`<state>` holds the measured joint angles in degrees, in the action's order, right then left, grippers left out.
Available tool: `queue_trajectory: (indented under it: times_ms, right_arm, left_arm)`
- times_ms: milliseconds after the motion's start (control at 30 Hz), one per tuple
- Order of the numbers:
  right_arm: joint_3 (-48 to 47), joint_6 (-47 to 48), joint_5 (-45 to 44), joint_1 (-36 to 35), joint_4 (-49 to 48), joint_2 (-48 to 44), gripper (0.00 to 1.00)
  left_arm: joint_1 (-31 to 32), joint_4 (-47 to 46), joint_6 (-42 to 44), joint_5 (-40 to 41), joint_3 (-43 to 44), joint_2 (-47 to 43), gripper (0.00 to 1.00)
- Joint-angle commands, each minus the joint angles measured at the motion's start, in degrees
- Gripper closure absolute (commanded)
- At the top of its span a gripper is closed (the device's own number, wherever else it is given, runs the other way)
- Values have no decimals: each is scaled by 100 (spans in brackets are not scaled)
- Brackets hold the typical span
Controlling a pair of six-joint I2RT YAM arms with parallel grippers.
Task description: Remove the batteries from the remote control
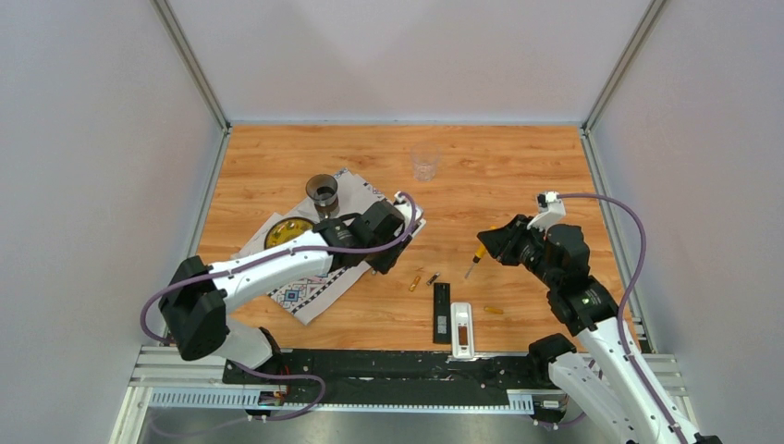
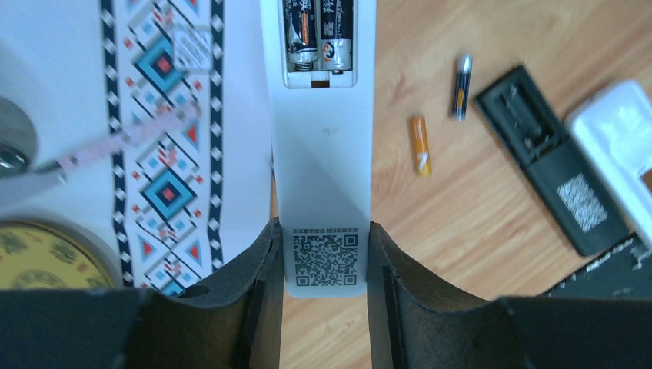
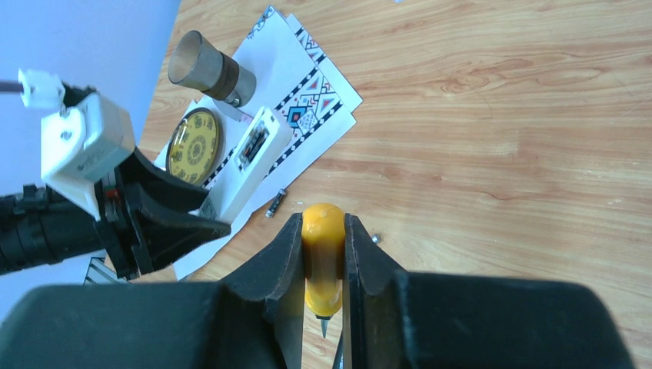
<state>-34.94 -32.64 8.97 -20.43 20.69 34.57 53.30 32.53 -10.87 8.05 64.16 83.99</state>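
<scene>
My left gripper [image 2: 324,234] is shut on the lower end of a white remote control [image 2: 323,146], held well above the table beside the patterned cloth. Its back compartment is uncovered, with two dark batteries [image 2: 319,34] lying inside. An orange battery [image 2: 420,146] and a darker battery [image 2: 460,86] lie loose on the wood to its right. Another orange battery [image 1: 493,310] lies near the right arm. My right gripper [image 3: 324,227] is shut on an orange-handled screwdriver [image 3: 323,254], to the right of the left gripper [image 1: 399,222] and apart from it.
A black remote [image 1: 442,313] with its compartment uncovered and a second white remote [image 1: 461,329] lie near the front edge. On the patterned cloth [image 1: 305,291] stand a metal cup [image 1: 322,192] and a yellow tin [image 1: 287,231]. A clear glass [image 1: 425,164] stands at the back.
</scene>
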Motion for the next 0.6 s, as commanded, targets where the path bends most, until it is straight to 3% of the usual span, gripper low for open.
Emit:
queue_trajectory:
  times_ms: [0,233,567]
  right_arm:
    - [101,-75,184,21,-416,155,100]
    - [329,-172,552,30,-829,568,100]
    - [461,-172,940,12,-1137,1280,100]
  left_arm:
    - [5,-405,-406,-559,-772,-681,100]
    - [338,-933,-942,-972,-2046,-1165,100]
    - [1490,-1495,-1206,-446,-2575,-893,100]
